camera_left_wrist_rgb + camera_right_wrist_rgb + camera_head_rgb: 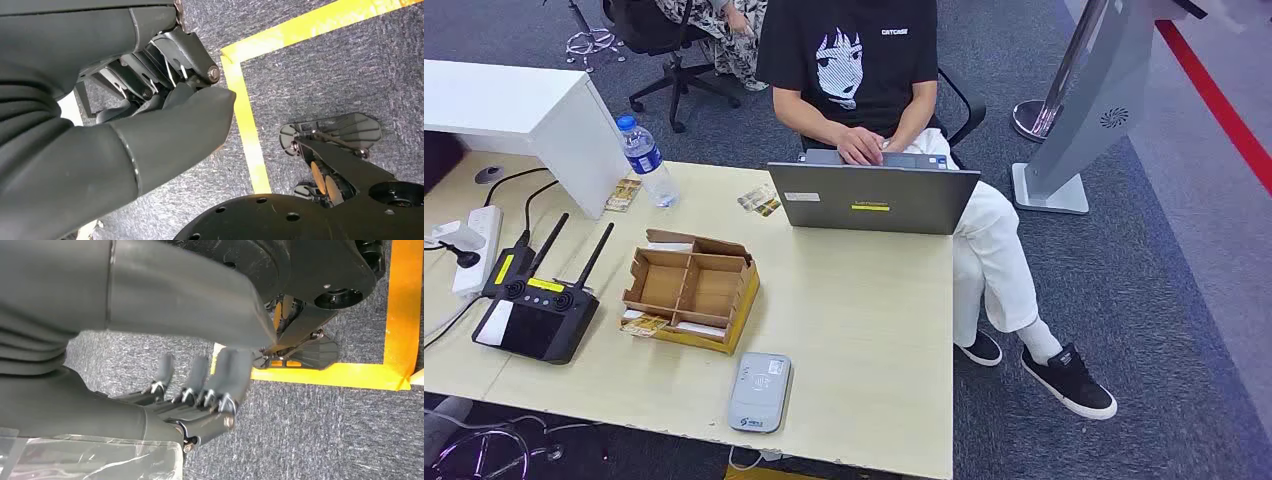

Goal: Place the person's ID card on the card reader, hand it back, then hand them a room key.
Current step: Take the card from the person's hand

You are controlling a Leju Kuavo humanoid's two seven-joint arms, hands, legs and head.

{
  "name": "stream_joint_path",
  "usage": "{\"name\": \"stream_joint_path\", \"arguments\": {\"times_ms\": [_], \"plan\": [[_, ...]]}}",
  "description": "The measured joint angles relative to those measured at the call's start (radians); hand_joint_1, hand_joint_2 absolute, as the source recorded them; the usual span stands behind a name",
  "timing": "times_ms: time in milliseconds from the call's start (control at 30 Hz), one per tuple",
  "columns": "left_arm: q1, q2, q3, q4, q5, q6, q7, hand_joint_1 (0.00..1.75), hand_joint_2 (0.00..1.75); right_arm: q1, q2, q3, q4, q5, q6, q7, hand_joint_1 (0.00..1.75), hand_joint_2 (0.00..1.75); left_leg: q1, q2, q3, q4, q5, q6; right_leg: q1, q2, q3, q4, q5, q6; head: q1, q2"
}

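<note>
The step in hand looks like the very first one, taking the ID card, and no ID card can be made out: the person's hand (861, 146) rests on the laptop keyboard and offers nothing. Both arms hang beside the body over the carpet. The left robot hand (165, 125) holds nothing, but its thumb hides most of the fingers, so I cannot tell whether they are spread or curled. The right robot hand (200, 395) is empty, with its fingers bent towards the thumb.

To do this well, wait for the card to be held out, probably take it with the right robot hand since the person sits toward that side, and lay it flat on the grey card reader (759, 392). The reader lies near the front edge of the surface (864, 330), just beside the lower right corner of the divided cardboard box (692, 288). The printed cards (646, 324) tucked along the box's front side may be the room keys, though they are too small to read.

Further things, from the left: a white power strip (477, 248), a black controller with two antennas (536, 312), and a water bottle (646, 160) with more small cards (623, 193) beside it. The open laptop (872, 197) stands between the reader and the person (854, 60), so a handover should pass over or around its lid rather than knock it. A grey kiosk stand (1084, 110) is on the floor at the right.
</note>
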Motion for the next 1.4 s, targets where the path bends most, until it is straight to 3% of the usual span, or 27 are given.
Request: {"name": "stream_joint_path", "arguments": {"times_ms": [200,800,1167,1400], "plan": [[-0.012,0.006,0.078,0.000,0.005,-0.024,-0.008,0.00,1.75,-0.009,-0.008,-0.003,0.004,-0.022,0.011,-0.014,0.00,1.75,0.000,0.000,0.000,0.000,0.000,0.000,0.000,0.000,0.000,0.000,0.000,0.000,0.000,0.000],[-0.098,0.059,0.607,0.002,0.168,-0.189,-0.107,0.00,1.75,-0.076,-0.033,-0.106,0.056,-0.169,0.062,-0.113,0.00,1.75,0.001,0.000,-0.001,0.000,0.001,-0.001,0.001,0.000,-0.001,0.000,0.000,0.000,0.000,0.000],[-0.160,0.106,0.936,-0.017,0.326,-0.275,-0.240,0.00,1.75,-0.122,-0.034,-0.177,0.102,-0.230,0.073,-0.155,0.00,1.75,0.001,0.000,-0.001,0.000,0.001,-0.001,0.001,0.000,-0.002,0.000,0.000,0.000,0.000,0.000],[-0.179,0.089,1.041,-0.177,0.402,-0.274,-0.349,0.00,1.75,-0.142,-0.034,-0.218,0.126,-0.259,0.070,-0.153,0.00,1.75,0.001,0.000,-0.001,0.000,0.001,-0.002,0.001,0.000,-0.002,0.001,0.000,-0.001,0.000,0.000]]}}
